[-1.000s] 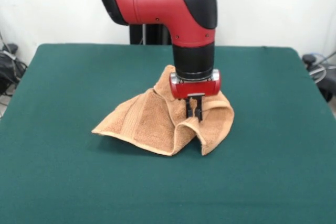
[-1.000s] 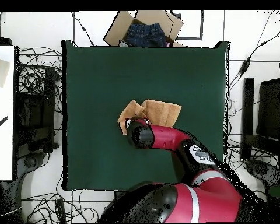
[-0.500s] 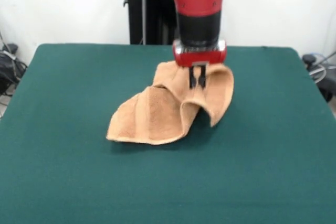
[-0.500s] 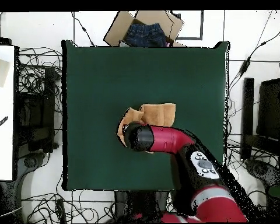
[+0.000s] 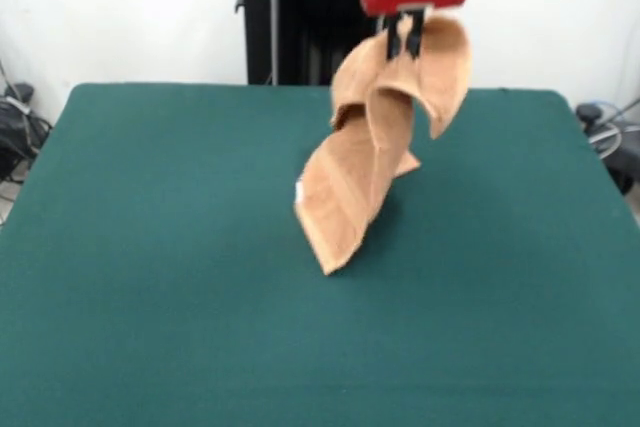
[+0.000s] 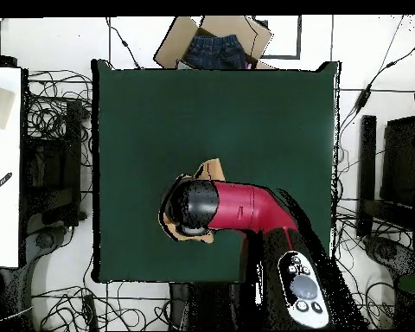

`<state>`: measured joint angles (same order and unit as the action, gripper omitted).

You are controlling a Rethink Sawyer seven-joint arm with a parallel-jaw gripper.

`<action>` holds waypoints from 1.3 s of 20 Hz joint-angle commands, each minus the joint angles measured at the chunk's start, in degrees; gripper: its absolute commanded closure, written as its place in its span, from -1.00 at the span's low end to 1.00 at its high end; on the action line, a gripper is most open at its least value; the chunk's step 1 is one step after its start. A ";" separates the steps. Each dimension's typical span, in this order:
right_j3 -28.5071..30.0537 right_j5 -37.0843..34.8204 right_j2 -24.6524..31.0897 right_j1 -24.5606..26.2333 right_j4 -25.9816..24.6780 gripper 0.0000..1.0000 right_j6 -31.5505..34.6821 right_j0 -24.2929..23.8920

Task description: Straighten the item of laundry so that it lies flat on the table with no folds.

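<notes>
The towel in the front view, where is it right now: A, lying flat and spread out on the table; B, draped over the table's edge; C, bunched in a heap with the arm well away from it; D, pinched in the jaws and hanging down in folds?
D: the gripper is shut on the top of the towel, which hangs down twisted and folded above the green table.

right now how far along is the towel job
Done: the gripper is shut on the towel and has it raised high. In hand: the towel hangs twisted and folded, its lowest corner at or just above the table; the white label shows on one edge. Left: lay it down flat with no folds, then release.
</notes>
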<state>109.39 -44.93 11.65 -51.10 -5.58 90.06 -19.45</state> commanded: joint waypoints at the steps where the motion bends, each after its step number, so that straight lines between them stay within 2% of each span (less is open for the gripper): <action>1: 3.13 -6.67 -0.13 -6.53 4.25 1.00 7.76 0.40; 10: 3.68 -6.77 -0.07 -7.37 4.92 1.00 6.76 0.07; 13: 2.45 -7.68 -0.73 -7.45 3.78 1.00 7.45 0.89; 18: 3.33 -5.15 -0.22 -6.22 3.69 1.00 6.20 -0.11; 19: 3.74 -4.36 -0.04 -6.42 4.05 -1.00 5.98 -0.36; 26: 4.01 -3.33 0.32 -6.53 4.40 -1.00 5.82 -0.50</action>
<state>109.43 -47.24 11.64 -57.87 -2.67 90.06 -19.59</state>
